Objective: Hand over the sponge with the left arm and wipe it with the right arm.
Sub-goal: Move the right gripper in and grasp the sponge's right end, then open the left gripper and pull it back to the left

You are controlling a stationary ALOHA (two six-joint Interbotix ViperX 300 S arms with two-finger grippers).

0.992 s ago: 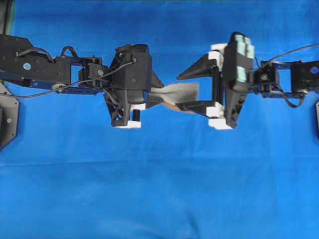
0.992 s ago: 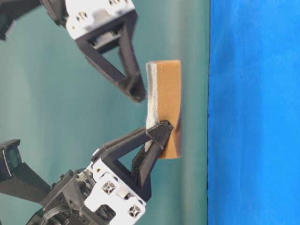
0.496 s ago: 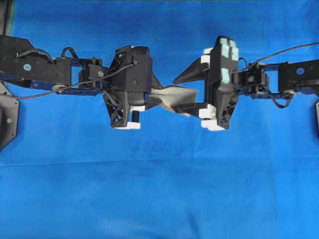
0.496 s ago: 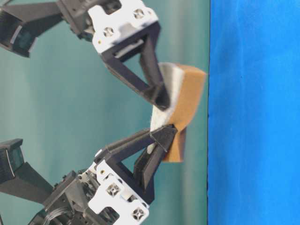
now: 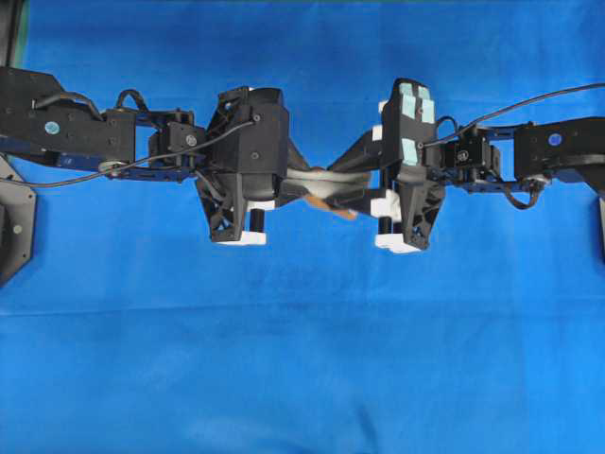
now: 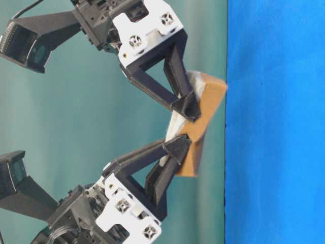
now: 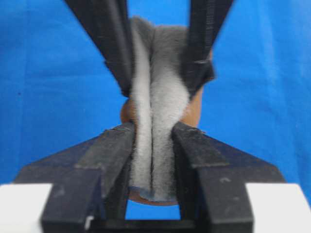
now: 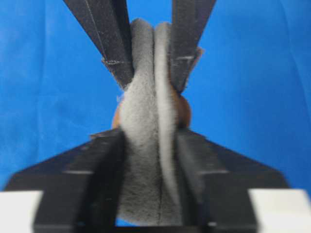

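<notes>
Overhead, the sponge [image 5: 321, 184] hangs above the blue table [image 5: 302, 359], caught between two grippers that meet nose to nose. Its long axis runs from nine o'clock to three o'clock, one end in each gripper. The left gripper [image 5: 295, 185], on the plain black housing, comes in from nine o'clock with its fingers pressed together on the near end. The right gripper [image 5: 352, 185], on the housing with teal patches, comes in from three o'clock and its fingers also pinch the pad.

From the table-level view, the sponge [image 6: 203, 119] stands roughly from twelve to six o'clock, bent in the middle, with the orange-brown layer facing three o'clock. The right gripper [image 6: 189, 104] bites it from eleven o'clock, the left gripper [image 6: 177, 152] from seven o'clock.

In the left wrist view, the sponge [image 7: 158, 121] is folded lengthwise, grey fuzz outward, squeezed between the near fingers [image 7: 109, 155] and again between the far ones.

The right wrist view shows the same fold in the sponge [image 8: 146, 131], clamped between near fingers [image 8: 102, 160] and far ones.
</notes>
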